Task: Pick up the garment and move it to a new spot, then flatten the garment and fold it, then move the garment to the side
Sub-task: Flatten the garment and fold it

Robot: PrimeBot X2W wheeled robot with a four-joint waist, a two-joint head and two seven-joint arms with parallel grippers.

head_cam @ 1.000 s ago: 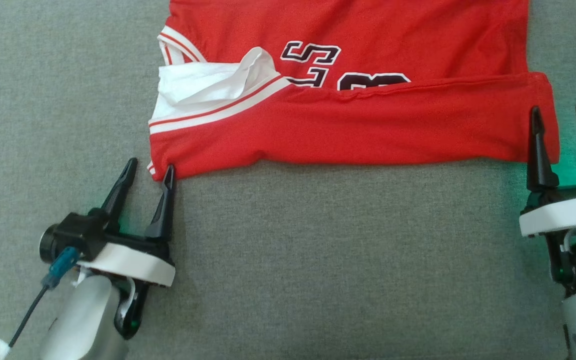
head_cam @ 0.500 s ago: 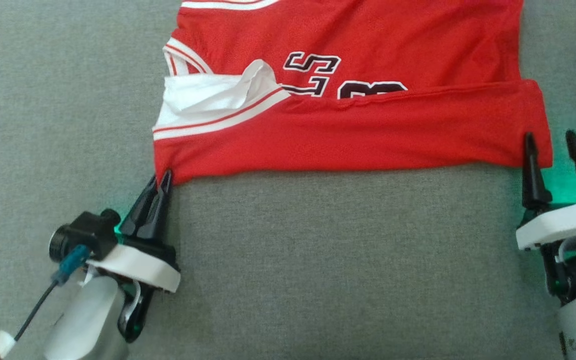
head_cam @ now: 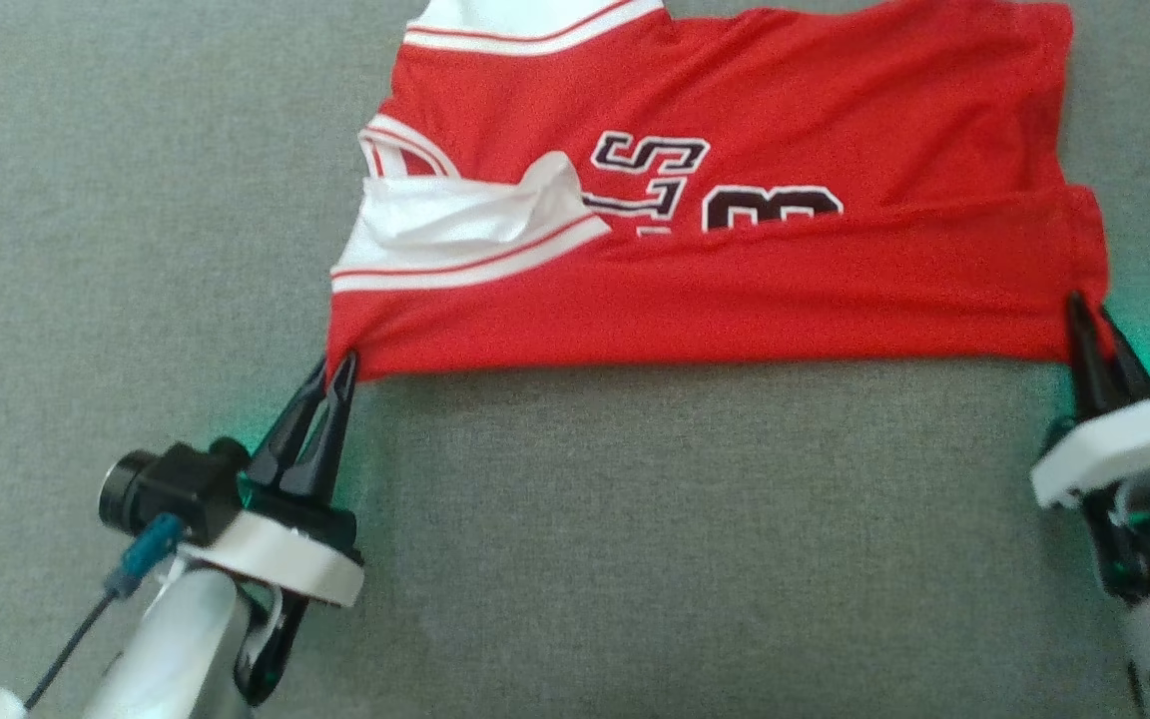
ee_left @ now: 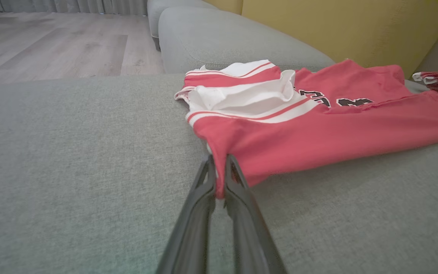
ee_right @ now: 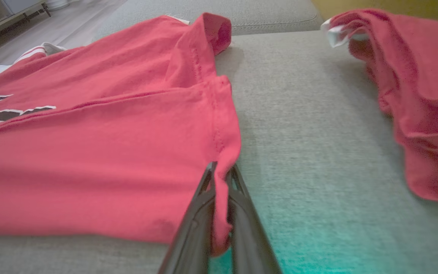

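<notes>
The garment point(head_cam: 735, 290) is lying part-folded on the grey cushion point(head_cam: 635, 519). The left gripper point(head_cam: 333, 371) and right gripper point(head_cam: 1086, 312) (both gaping 1 second ago) are now clamping its 2 near corners, so they are probably about to pull it straight or shift it.

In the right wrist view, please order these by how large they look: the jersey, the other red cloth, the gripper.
1. jersey
2. red cloth, partly cut off by the picture's edge
3. right gripper; it is nearest the camera, so it looks larger than it is
</notes>
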